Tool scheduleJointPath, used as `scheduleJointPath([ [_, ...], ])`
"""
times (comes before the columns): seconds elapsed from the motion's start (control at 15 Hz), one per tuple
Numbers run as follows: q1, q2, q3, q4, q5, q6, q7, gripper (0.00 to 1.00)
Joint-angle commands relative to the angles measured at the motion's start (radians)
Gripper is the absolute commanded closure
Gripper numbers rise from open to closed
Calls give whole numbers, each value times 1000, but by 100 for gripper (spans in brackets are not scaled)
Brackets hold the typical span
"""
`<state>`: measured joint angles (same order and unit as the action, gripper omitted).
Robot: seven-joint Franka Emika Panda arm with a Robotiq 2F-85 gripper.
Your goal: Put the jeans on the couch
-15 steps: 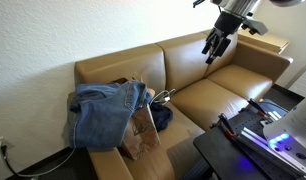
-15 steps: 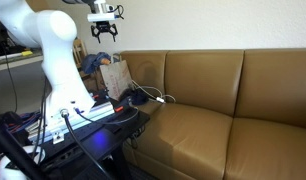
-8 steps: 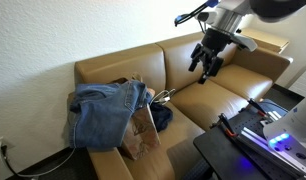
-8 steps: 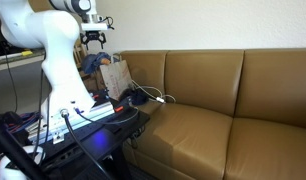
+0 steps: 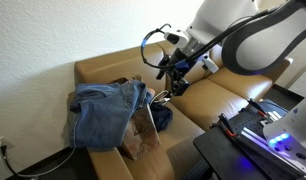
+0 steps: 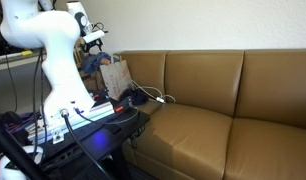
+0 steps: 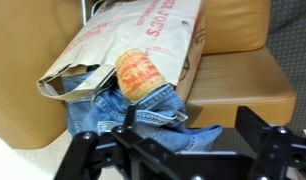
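Swinging over from the far cushion, the arm is bringing its black fingers (image 7: pixel 265 142) above the brown paper bag (image 7: pixel 143 30); they are gaping wide, holding nothing; the crumpled blue denim jeans (image 7: pixel 111 118) are lying just ahead, draping over the tan leather couch's (image 5: pixel 221 100) end.

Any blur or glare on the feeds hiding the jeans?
Wrist view: jeans and paper bag sharp, evenly lit; tool dark and soft along the bottom. Exterior view: jeans clear, arm slightly blurred. Exterior view: white arm bright, jeans partly visible just right of it.
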<state>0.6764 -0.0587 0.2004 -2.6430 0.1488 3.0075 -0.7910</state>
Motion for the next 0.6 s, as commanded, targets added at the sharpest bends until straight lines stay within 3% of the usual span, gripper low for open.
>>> scheduleJointPath([
  [0.0, -67, 106, -28, 34, -114, 166, 64, 0],
  [0.07, -38, 50, -13, 3, -75, 113, 52, 0],
  [0.4, -59, 124, -28, 48, -88, 123, 53, 0],
  [0.53, -64, 189, 36, 86, 35, 115, -13, 0],
])
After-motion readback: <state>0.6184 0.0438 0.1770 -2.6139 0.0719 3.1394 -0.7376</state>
